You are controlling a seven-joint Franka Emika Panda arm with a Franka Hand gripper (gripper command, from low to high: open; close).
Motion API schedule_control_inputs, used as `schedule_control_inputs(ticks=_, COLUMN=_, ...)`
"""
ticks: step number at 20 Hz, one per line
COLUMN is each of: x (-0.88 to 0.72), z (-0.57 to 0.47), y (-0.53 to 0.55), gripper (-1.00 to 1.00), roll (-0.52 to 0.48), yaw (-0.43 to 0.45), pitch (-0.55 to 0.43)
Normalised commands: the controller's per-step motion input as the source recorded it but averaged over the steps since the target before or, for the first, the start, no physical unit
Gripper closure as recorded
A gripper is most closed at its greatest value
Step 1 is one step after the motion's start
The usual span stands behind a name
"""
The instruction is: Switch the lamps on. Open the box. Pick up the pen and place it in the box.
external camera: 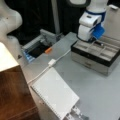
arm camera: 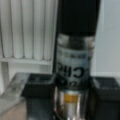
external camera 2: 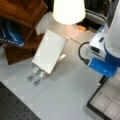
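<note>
Wrist view shows the gripper (arm camera: 72, 95) close up, with its two dark fingers (arm camera: 37, 87) pressed on the pen (arm camera: 73, 62) from both sides. So the fingers are clamped on the pen. The pen lies level between them, its long way running from twelve o'clock to six o'clock. Its top part is black and its middle is silvery with dark letters on it. Behind the pen, at about ten o'clock, is the pale ribbed lining of the box (arm camera: 27, 30).

In a front view, the gripper (external camera: 96, 39) hangs over the open box (external camera: 97, 53), at the box's far side, near one of its little compartments. The pen itself is too small to make out there. The box lid is up, so the box is already open. Its beige trays show inside, and its silver side faces the front. I think the pen lies right over the box, so the way to go from the fingers is straight down.

From the box, at about nine o'clock, a white cable (external camera: 53, 62) runs across the grey table (external camera: 100, 92). A white spiral notebook (external camera: 55, 93) lies at about seven o'clock.

In a front view the lamp (external camera 2: 68, 11) glows bright, so it is on.
</note>
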Motion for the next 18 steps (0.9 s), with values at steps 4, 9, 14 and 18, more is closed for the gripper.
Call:
schedule_control_inputs(ticks=4, x=0.27, z=-0.01, y=0.35, gripper=1.0, roll=0.033, yaw=-0.175, pitch=0.081)
schedule_control_inputs(ticks=9, x=0.28, z=-0.02, y=0.33, gripper=1.0, roll=0.022, yaw=-0.164, pitch=0.086)
schedule_control_inputs(ticks=14, x=0.29, z=-0.04, y=0.31, gripper=1.0, roll=0.017, yaw=-0.163, pitch=0.073)
schedule_control_inputs(ticks=18, x=0.29, z=-0.08, y=0.37, gripper=1.0, roll=0.001, yaw=-0.193, pitch=0.075)
